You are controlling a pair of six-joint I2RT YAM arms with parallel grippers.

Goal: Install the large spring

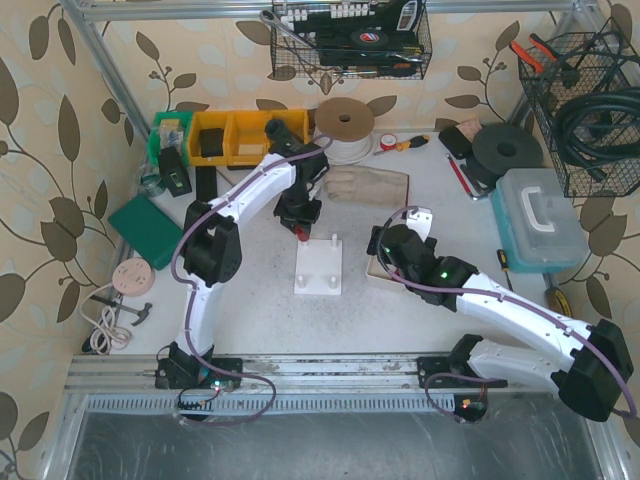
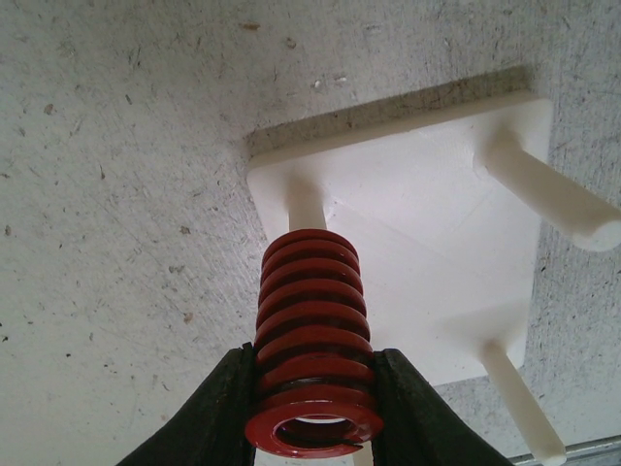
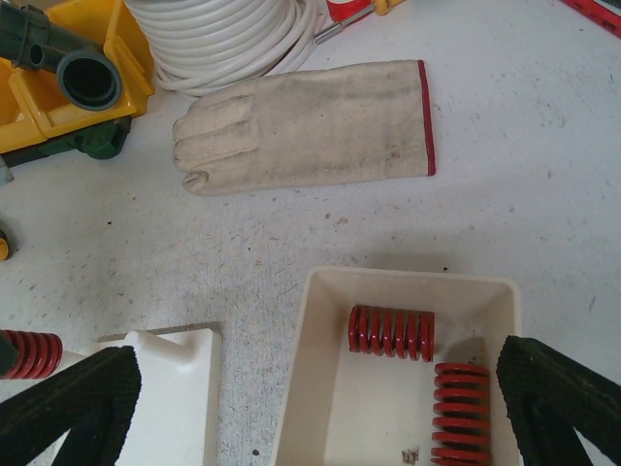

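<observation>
My left gripper (image 2: 312, 408) is shut on a large red spring (image 2: 310, 340). The spring's far end is over the tip of a peg (image 2: 306, 206) on the white base (image 2: 427, 223), which has three other bare pegs. In the top view the left gripper (image 1: 300, 222) hangs at the base's far-left corner (image 1: 318, 270). My right gripper (image 3: 315, 408) is open and empty above a cream tray (image 3: 408, 288) that holds two more red springs (image 3: 391, 333). The held spring also shows in the right wrist view (image 3: 29, 352).
A work glove (image 1: 368, 184) lies behind the base, with a white cord coil (image 1: 345, 125) and yellow bins (image 1: 240, 135) further back. A green pad (image 1: 145, 225) lies left. A blue-lidded box (image 1: 540, 215) and black disc (image 1: 508, 150) stand right.
</observation>
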